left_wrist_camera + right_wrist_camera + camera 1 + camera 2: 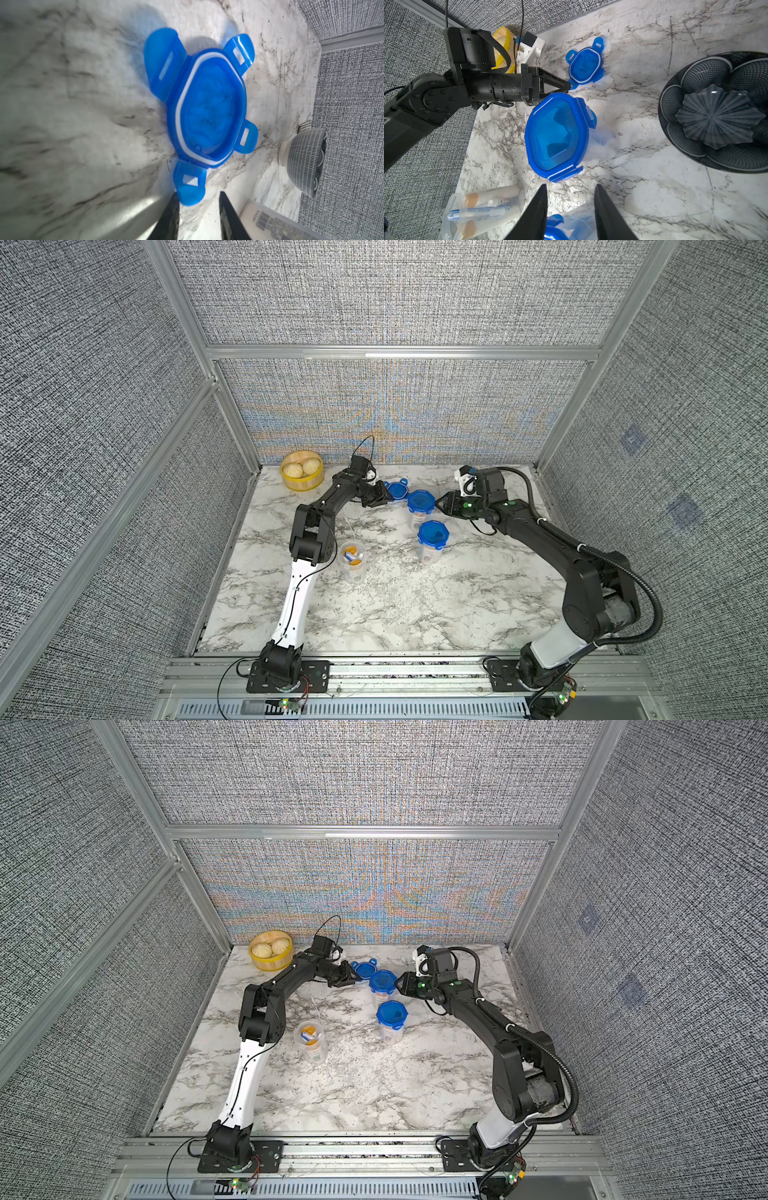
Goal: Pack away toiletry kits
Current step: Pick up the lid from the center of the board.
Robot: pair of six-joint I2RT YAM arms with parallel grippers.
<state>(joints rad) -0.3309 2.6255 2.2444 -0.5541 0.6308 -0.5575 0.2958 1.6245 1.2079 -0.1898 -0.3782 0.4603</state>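
Lying just before left fingers (170,216): lid (207,108)

Bystanders on the marble table

A yellow steamer basket (302,475) sits at the far left corner of the marble table (395,605), holding two pale buns (291,469) side by side. A dark grey flower-shaped dish (714,112) with pale-edged petals stands by the far wall. Grey woven wall panels (395,294) in an aluminium frame (403,352) enclose three sides.
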